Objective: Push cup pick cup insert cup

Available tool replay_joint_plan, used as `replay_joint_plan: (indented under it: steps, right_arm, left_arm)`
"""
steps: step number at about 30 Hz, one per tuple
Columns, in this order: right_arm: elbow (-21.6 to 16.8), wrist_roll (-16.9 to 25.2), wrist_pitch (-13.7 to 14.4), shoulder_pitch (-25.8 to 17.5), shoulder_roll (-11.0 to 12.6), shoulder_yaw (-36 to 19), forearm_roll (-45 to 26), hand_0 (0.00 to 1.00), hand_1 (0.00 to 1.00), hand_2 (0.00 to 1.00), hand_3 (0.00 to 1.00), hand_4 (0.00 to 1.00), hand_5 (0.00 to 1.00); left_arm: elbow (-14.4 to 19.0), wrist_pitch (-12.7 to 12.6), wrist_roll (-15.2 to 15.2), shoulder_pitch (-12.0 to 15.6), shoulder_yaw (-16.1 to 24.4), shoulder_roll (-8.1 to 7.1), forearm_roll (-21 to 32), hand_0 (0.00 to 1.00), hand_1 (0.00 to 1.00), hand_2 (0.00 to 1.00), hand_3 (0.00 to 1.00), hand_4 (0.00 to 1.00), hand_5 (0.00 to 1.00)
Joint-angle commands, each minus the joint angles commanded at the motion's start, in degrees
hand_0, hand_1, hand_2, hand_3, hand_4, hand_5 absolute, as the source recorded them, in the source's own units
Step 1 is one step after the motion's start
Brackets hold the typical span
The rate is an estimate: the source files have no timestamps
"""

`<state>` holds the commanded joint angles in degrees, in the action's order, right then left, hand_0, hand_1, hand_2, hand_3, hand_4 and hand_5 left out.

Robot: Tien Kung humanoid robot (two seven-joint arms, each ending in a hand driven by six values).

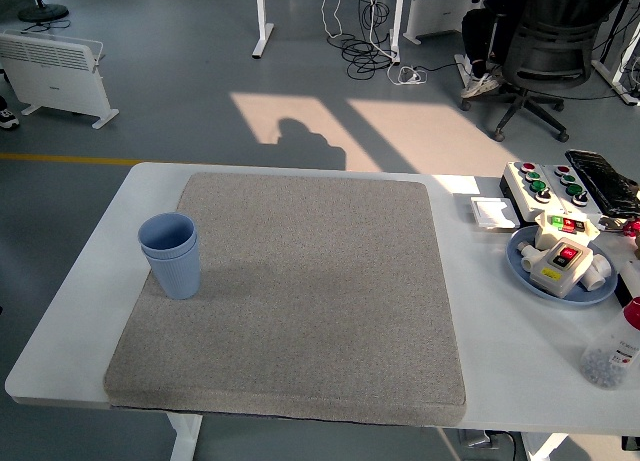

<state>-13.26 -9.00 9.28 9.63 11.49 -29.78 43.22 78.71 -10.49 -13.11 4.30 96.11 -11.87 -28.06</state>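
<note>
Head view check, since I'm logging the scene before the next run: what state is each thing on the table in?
blue cups: upright, nested one inside the other, at the mat's left edge.
grey mat: flat on the white table.
blue plate: holds a switch box.
button box: flat, far right.
clear bottle: at the right edge, partly cut off.
Robot hands: not in view.

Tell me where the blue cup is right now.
In the head view the blue cup stands upright on the left edge of the grey mat, about midway along it and far from the blue plate on the table's right.
</note>
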Motion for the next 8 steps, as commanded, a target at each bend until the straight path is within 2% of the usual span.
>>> replay_joint_plan:
  steps: [8]
  right_arm:
    - [0.0, 0.3, 0.2, 0.2, 0.1, 0.8, -1.5, 0.731, 0.666, 0.641, 0.578, 0.133, 0.370]
  left_arm:
    - [0.8, 1.9, 0.8, -0.3, -0.8, 0.02, 0.1, 0.817, 0.823, 0.843, 0.766, 0.560, 0.998]
